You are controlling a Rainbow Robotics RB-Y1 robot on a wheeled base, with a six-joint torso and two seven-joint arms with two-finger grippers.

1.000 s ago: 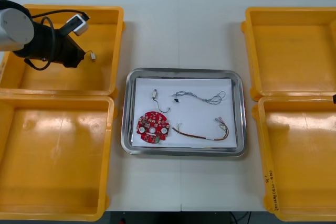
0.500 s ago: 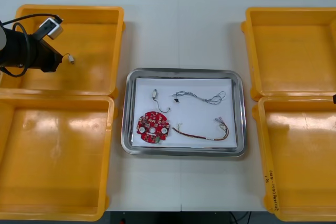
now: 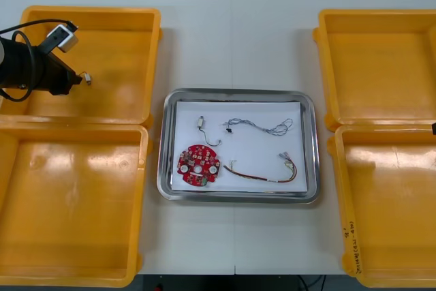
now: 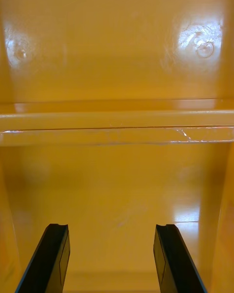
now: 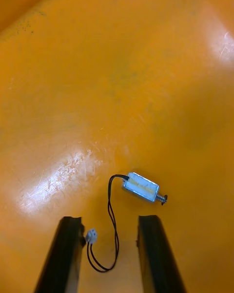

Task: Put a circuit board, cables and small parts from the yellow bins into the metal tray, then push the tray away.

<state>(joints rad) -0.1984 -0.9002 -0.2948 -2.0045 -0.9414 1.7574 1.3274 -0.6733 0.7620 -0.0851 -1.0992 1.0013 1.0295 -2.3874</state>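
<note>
My left gripper is open low over the floor of the far-left yellow bin. A small metal part with a thin black wire and a white plug lies loose on that floor, just past the fingertips; its wire runs back between them. In the front view the part lies just off the left gripper. The metal tray holds a red circuit board, another small metal part, a blue and white cable and a red and yellow cable. My right gripper is open with nothing between its fingers.
Two yellow bins stand at each side of the tray. The near-left bin and both right bins look bare inside. The right gripper hangs over the orange rims where two bins meet.
My left gripper carried the small metal part leftward across the far-left bin, then opened and let it go onto the bin floor. The right gripper has not moved.
</note>
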